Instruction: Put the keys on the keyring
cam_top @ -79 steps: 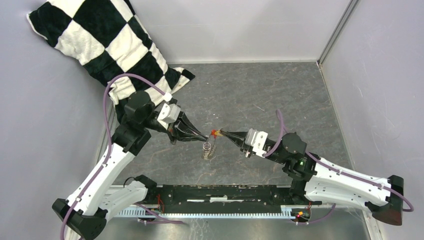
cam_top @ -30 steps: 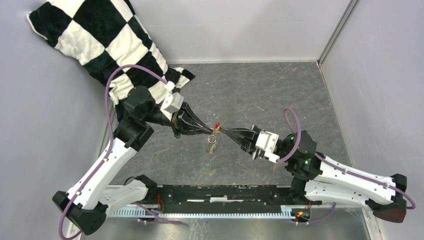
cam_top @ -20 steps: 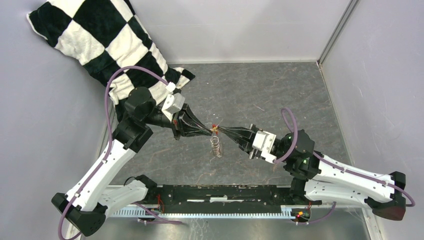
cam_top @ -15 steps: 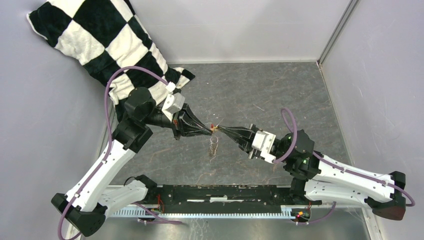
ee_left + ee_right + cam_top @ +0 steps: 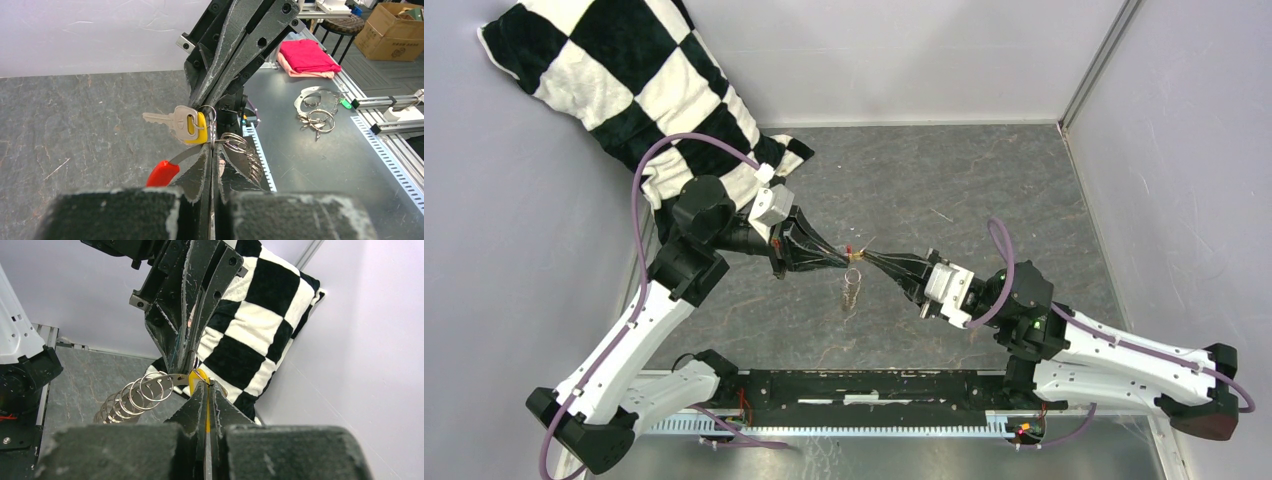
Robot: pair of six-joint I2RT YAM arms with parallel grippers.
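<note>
- Key: tiny, with a silvery blade and a yellow plastic head, held in the air above the middle of the tabletop, a little toward the near edge.
- The right tool has its fingers pressed together on the yellow head.
- The left tool is likewise closed, pinching the keyring at the thin metal strip beside its red sleeve. The two tips almost touch.
- The keyring's coil of silvery loops hangs free below the grip.
- Whether the key is already threaded on I cannot tell; a small loop sits right against its head.
- Handling, as I judge it: the key is light, stiff and slick, best held flat across the head so the hole stays open. The keyring is springy wire that will twist and swing.
- In the way: each tool crowds the other, and the dangling coil may snag.
- Around: a black-and-white checked pillow at the far-left corner, well apart.
</note>
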